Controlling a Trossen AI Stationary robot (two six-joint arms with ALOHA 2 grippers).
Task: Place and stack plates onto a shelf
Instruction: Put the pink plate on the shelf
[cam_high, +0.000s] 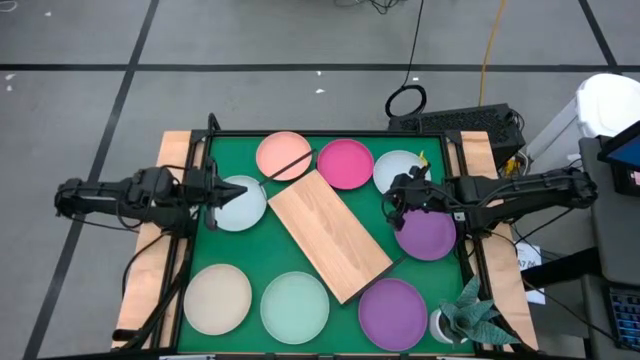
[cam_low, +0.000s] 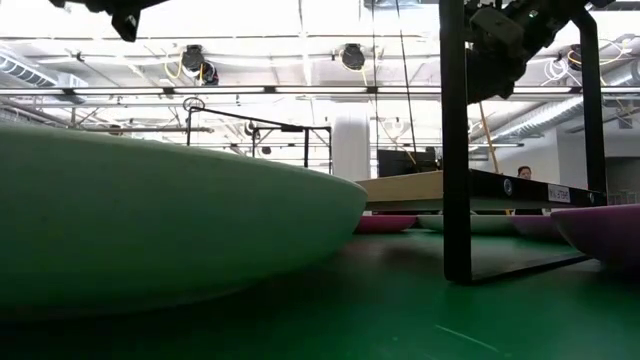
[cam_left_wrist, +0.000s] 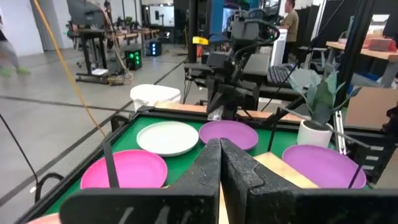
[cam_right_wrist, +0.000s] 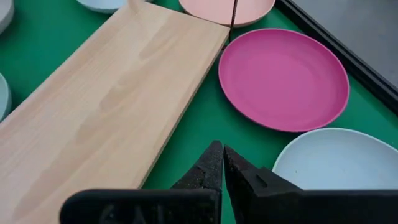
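Observation:
The plates lie flat on the green mat. In the high view they are salmon pink (cam_high: 284, 155), magenta (cam_high: 345, 163), two pale blue (cam_high: 398, 170) (cam_high: 240, 204), two purple (cam_high: 427, 235) (cam_high: 393, 312), mint green (cam_high: 294, 307) and beige (cam_high: 217, 299). The light wood shelf (cam_high: 328, 234) stands slantwise in the middle on black wire legs (cam_low: 455, 140). My left gripper (cam_high: 222, 190) hovers shut over the left pale blue plate, its fingers (cam_left_wrist: 219, 149) pressed together. My right gripper (cam_high: 393, 196) hovers shut between the shelf and the right pale blue plate (cam_right_wrist: 339, 162).
A potted plant (cam_high: 462, 320) stands at the mat's near right corner beside the near purple plate. A black frame (cam_high: 330, 133) borders the mat. The shelf top (cam_right_wrist: 106, 106) is bare. In the low view both arms hang high above the mat.

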